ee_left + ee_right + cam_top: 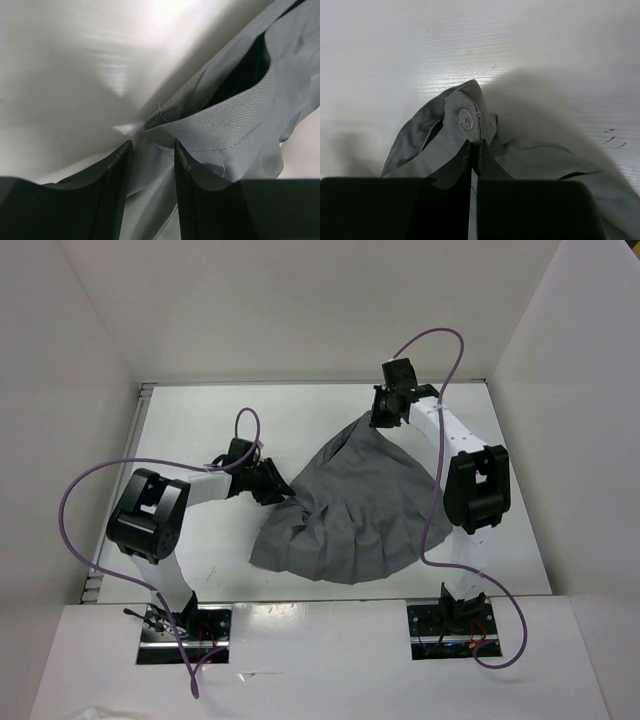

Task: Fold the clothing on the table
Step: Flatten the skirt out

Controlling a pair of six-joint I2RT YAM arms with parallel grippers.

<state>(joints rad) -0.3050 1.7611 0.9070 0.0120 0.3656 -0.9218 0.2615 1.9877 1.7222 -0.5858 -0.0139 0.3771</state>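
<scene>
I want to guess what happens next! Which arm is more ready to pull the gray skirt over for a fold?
Right, probably. The right gripper is shut on the buttoned corner of the skirt, lifted at the far side. The left gripper has cloth between open jaws, not clamped.

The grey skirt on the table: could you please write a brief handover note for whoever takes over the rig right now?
Grippers: the right gripper is shut on the skirt at a corner with a button, held up near the far side of the table. The left gripper has its jaws apart with the skirt's left edge between them, not clamped as far as I can see.
Skirt: crumpled mid-table, drawn up into a peak at the right gripper.
Done: no fold visible.
Left: spread it flat, then fold it.
</scene>
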